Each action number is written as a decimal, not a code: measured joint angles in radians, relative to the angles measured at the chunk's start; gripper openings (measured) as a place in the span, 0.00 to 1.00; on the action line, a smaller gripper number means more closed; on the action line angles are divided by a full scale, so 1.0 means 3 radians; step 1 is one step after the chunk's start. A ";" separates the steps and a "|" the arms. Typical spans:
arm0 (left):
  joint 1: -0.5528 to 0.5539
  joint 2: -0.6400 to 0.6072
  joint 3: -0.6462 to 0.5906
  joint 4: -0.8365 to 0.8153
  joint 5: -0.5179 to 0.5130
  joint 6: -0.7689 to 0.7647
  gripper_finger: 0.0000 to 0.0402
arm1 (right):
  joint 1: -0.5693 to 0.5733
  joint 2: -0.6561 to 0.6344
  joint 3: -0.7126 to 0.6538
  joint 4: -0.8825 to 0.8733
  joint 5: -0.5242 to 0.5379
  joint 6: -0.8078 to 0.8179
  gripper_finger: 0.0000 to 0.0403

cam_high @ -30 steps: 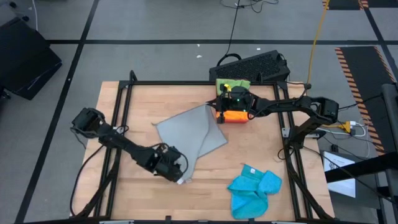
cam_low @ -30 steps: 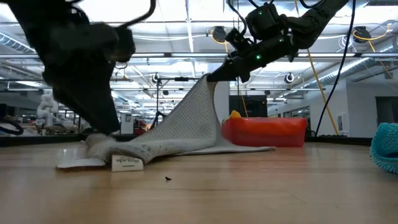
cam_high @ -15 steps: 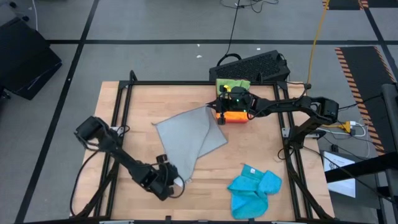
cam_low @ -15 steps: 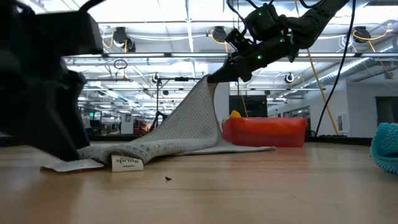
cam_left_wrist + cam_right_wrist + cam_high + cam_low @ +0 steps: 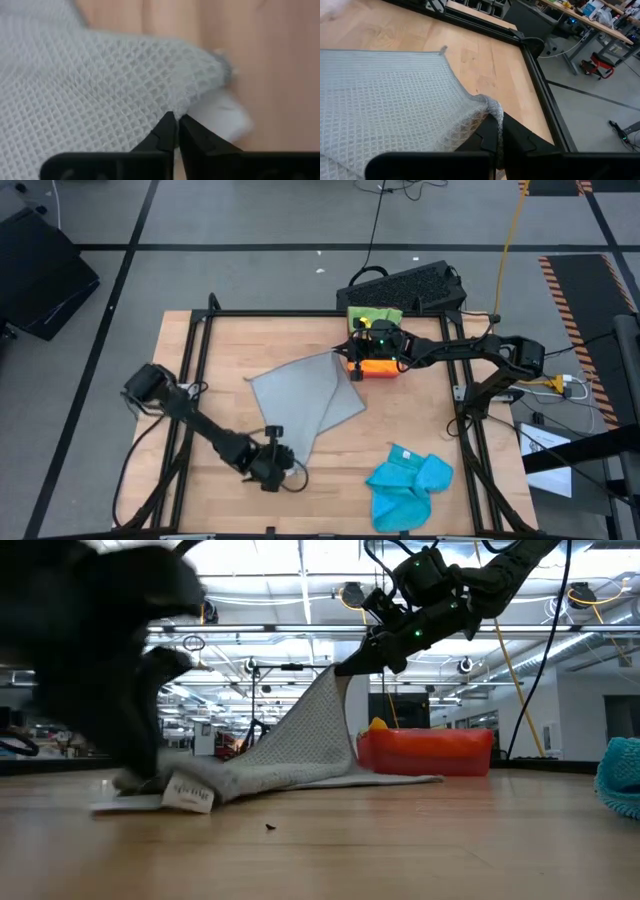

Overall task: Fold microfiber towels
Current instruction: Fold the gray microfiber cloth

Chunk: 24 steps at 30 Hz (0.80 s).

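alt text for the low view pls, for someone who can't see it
A grey waffle-weave microfiber towel is draped across a wooden table, one corner held up high by the shut right gripper, its opposite corner down at the left gripper. Behind it sits a red plastic tray, and a bright blue towel shows at the right edge.

You've got a pale grey towel on the light wood table, and its weave shows a fine waffle grid of little squares. A white tag sits at its near corner. Bright blue towel bunched off to one side. Behind it, the red-orange tray with a bright green cloth beside it. Both arms read black.
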 joint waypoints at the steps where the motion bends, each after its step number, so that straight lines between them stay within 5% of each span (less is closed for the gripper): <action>1: 0.0060 -0.0113 0.0000 -0.0006 0.0189 0.0024 0.04 | 0.0000 0.0000 0.0000 -0.0003 0.0000 -0.0004 0.01; 6: 0.0385 -0.0540 0.0007 -0.0055 0.1329 0.0167 0.06 | 0.0000 0.0000 0.0000 -0.0014 -0.0001 -0.0020 0.01; 13: 0.0650 -0.0485 0.0009 -0.0056 0.1046 -0.0022 0.12 | -0.0002 0.0000 0.0000 -0.0143 -0.0001 -0.0088 0.01; 24: 0.0825 0.0003 0.0005 0.0354 0.0531 -0.0082 0.59 | -0.0008 0.0000 0.0000 -0.0202 -0.0063 -0.0168 0.01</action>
